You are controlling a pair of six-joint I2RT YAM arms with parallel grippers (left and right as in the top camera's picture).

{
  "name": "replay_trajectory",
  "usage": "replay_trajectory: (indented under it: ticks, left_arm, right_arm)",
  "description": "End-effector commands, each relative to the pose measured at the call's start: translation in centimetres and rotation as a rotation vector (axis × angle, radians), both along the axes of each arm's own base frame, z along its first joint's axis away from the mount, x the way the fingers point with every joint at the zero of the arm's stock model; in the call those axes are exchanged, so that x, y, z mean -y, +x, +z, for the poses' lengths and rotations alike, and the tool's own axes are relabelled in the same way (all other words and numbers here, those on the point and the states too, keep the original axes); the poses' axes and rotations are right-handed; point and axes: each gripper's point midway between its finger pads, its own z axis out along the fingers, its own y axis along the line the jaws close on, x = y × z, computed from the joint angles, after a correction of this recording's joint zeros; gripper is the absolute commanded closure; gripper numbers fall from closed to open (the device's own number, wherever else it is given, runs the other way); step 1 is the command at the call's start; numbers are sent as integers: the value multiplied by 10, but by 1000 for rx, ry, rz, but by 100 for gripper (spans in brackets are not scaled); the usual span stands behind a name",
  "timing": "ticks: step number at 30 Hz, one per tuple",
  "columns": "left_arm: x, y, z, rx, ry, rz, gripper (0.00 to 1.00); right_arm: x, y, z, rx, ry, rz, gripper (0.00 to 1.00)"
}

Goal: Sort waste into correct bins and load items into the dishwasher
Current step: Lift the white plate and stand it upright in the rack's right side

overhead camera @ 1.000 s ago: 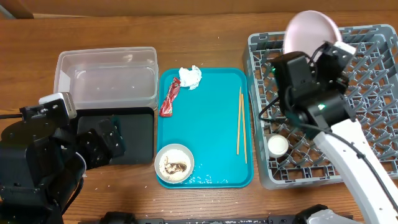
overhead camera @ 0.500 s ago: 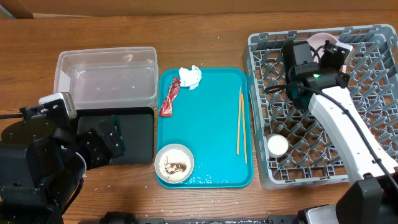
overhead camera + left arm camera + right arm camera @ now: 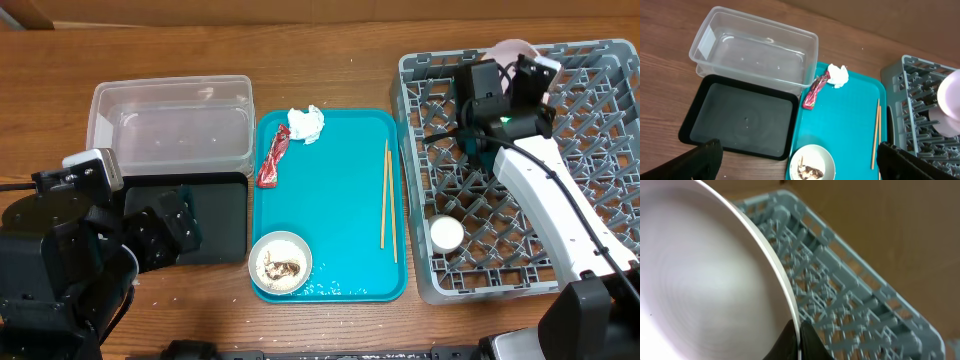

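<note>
Plate (image 3: 700, 270) rides in right jaws at rack's (image 3: 600, 170) far edge, cup (image 3: 446, 234) well apart; left jaws wide.

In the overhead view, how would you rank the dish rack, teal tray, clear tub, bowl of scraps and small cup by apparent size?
Largest to smallest as they look from overhead:
1. dish rack
2. teal tray
3. clear tub
4. bowl of scraps
5. small cup
No two look close enough to doubt.
</note>
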Motion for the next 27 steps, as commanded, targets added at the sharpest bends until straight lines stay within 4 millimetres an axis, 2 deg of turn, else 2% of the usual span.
replay_trajectory:
  ticks: [1, 7, 12, 15, 19, 22, 27]
  left_arm:
    - [-3, 1, 3, 10, 0, 21, 0]
    - [-3, 1, 3, 10, 0, 21, 0]
    - [-3, 1, 3, 10, 0, 21, 0]
    - [-3, 1, 3, 10, 0, 21, 0]
    - [-3, 1, 3, 10, 0, 21, 0]
    - [-3, 1, 3, 10, 0, 21, 0]
    - [-3, 1, 3, 10, 0, 21, 0]
  right_arm:
    - [-5, 10, 5, -52, -37, 77, 96]
    - [-14, 26, 7, -13, -11, 130, 96]
    - [-7, 31, 13, -8, -56, 122, 96]
    - [9, 27, 24, 23, -107, 51, 96]
    - [42, 15, 41, 59, -194, -85, 96]
    - [61, 12, 39, 6, -204, -100, 96]
    - [87, -1, 24, -85, -165, -122, 96]
